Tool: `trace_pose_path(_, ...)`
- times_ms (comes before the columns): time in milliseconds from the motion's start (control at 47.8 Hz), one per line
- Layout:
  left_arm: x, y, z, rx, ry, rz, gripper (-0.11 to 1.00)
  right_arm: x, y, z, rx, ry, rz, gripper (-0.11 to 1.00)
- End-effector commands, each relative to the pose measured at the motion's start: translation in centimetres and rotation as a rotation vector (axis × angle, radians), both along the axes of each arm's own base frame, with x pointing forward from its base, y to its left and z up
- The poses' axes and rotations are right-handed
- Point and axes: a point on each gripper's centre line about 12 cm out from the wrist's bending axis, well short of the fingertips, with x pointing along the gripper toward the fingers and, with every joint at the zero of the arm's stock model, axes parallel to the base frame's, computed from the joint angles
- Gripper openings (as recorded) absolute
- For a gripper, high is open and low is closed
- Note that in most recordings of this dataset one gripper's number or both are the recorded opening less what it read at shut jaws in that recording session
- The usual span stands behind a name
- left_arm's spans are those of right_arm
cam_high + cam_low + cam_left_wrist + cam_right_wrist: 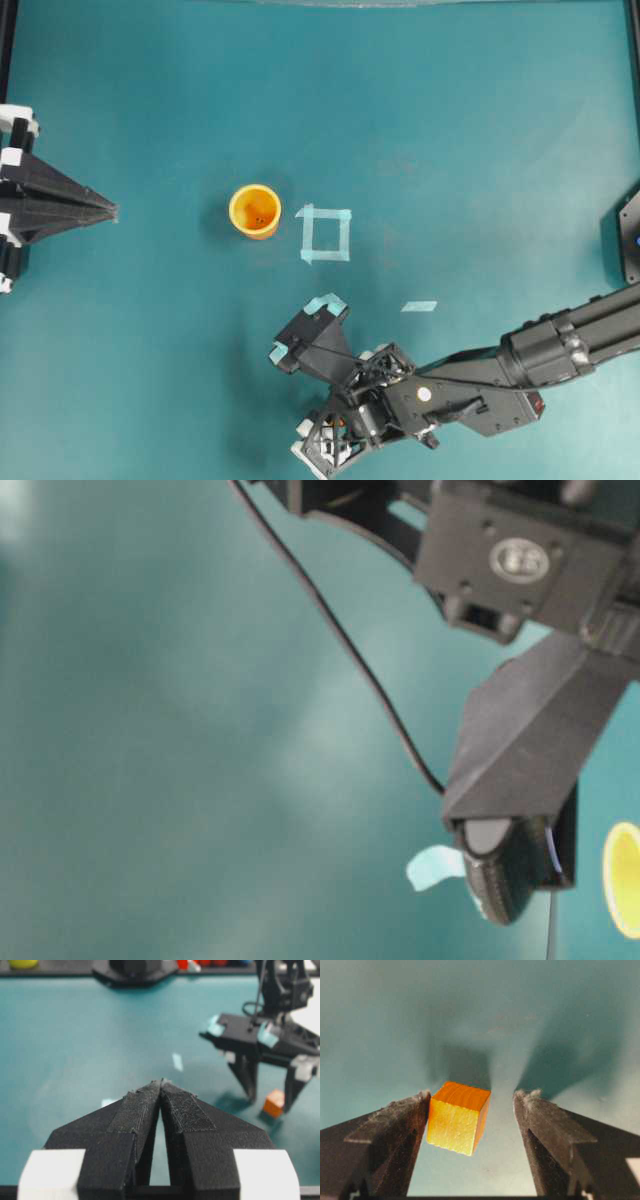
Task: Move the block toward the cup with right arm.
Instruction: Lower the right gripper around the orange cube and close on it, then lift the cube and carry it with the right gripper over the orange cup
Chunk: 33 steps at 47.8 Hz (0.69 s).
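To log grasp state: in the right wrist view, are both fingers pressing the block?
No: the block sits beside one finger, with a clear gap to the other.

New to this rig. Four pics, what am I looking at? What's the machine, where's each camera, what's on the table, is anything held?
Two black robot arms work over a teal table. The overhead view shows everything. The table-level view is a blurry close-up of the right arm. The other two cameras ride on the wrists and look out between each gripper's fingers.

The left gripper sits at the left edge, shut and empty. The right gripper is open and straddles the block, a small yellow-orange cube. The block sits close to one finger with a clear gap to the other, so it is not gripped.

Also on the table: the cup, a tape square beside it, and a tape strip.
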Motion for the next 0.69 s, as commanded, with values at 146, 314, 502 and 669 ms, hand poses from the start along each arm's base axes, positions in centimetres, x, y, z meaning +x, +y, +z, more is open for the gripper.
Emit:
trace_pose_path(146, 0.1, -0.1, 1.1, 0.000, -0.023, -0.003, 0.07, 0.0, 0.3, 1.2, 0.008, -0.023, 0.006, 0.64)
trace_pose_path(314, 0.1, -0.1, 1.1, -0.001, -0.023, -0.003, 0.07, -0.1, 0.3, 1.2, 0.007, -0.022, 0.006, 0.51)
trace_pose_path(502, 0.1, -0.1, 1.2, -0.002, -0.026, -0.003, 0.07, 0.1, -0.6, 2.9, 0.015, -0.044, -0.010, 0.42)
trace_pose_path(669, 0.1, -0.1, 1.2, -0.002, -0.028, -0.003, 0.07, 0.1, -3.0, 6.5, 0.020, -0.063, -0.060, 0.41)
